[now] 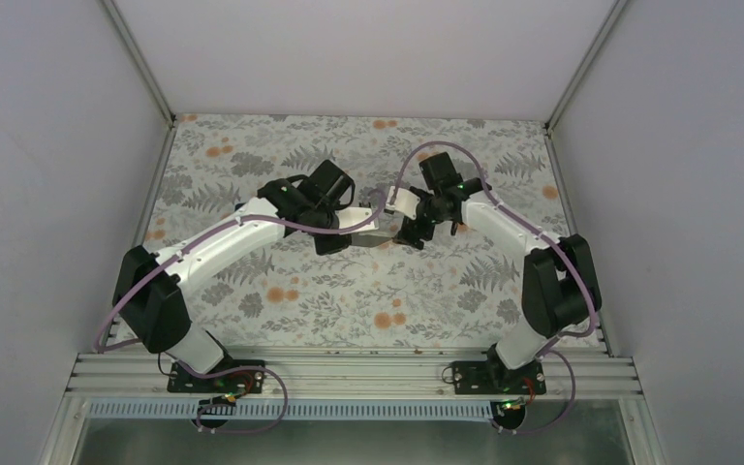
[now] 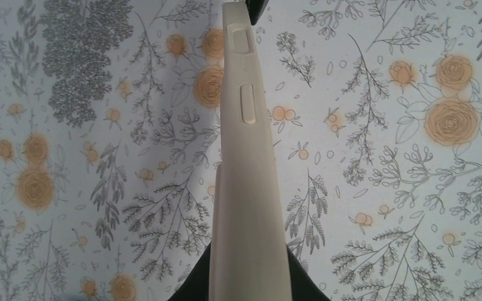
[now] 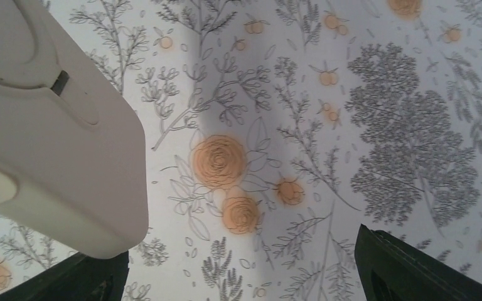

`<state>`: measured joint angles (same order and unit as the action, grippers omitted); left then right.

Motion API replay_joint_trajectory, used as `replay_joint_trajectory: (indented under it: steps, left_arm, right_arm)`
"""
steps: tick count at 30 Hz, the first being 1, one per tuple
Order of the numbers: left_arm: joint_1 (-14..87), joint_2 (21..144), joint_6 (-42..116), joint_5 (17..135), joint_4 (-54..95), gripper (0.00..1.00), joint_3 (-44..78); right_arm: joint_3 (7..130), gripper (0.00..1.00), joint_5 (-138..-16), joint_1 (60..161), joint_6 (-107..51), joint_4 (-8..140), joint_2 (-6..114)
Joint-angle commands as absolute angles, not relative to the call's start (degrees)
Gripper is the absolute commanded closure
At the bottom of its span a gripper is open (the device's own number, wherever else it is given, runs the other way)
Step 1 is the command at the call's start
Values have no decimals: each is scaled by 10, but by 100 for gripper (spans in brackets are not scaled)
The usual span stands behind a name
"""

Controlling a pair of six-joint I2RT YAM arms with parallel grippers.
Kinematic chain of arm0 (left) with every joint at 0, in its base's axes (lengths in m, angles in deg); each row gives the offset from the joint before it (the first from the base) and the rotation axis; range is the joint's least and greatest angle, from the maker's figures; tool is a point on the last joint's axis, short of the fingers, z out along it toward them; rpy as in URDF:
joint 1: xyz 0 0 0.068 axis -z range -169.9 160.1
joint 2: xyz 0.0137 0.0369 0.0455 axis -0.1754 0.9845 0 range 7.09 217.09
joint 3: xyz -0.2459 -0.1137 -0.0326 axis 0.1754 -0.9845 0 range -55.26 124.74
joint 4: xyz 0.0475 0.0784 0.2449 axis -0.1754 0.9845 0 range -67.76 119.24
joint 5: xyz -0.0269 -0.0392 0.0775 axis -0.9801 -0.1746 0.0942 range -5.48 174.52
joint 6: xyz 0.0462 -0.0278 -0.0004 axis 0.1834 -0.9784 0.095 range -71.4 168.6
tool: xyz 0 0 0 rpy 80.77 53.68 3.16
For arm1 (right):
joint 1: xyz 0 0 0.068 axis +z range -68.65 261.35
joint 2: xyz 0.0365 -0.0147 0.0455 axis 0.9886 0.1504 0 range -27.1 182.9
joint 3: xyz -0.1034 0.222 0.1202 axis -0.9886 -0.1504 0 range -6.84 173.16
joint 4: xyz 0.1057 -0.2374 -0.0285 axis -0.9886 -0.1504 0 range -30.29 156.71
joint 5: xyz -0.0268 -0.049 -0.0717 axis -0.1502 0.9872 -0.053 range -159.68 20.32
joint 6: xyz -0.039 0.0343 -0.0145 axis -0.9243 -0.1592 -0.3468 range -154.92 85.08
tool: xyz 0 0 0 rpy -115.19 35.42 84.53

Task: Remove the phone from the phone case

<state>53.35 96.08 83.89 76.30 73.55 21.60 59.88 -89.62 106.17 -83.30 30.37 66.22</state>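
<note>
Left arm [image 1: 215, 242] and right arm [image 1: 509, 225] both bend in over the floral mat [image 1: 349, 310]. Left gripper [image 1: 332, 235] is clamped on the cream phone case [image 2: 248, 188], edge-on above the mat. Right gripper [image 1: 413, 232] is spread wide, with the case's corner just beside one finger [image 3: 94, 279].

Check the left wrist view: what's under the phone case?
Only the floral table cover shows, on both sides of the phone case. The strip directly beneath is covered by the case, so anything there can't be seen.

The right hand [image 3: 245, 276], fingers spread wide over floral cloth [image 3: 351, 94], has the cream phone case [image 3: 56, 125] beside one finger.
</note>
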Motion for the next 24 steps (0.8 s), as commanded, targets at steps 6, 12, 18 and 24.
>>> replay_joint_trajectory:
  steps: [6, 12, 18, 24]
  left_arm:
    - [550, 968, 856, 687, 739, 98, 226]
    - [554, 969, 863, 682, 747, 98, 221]
    - [556, 970, 864, 682, 750, 98, 223]
    - [556, 972, 862, 699, 739, 98, 223]
  right_arm:
    - [668, 8, -835, 1061, -829, 362, 699]
    - [696, 8, -799, 1058, -846, 371, 728]
    - [729, 8, -790, 1056, -854, 372, 749]
    - [737, 8, -792, 1053, -862, 366, 755]
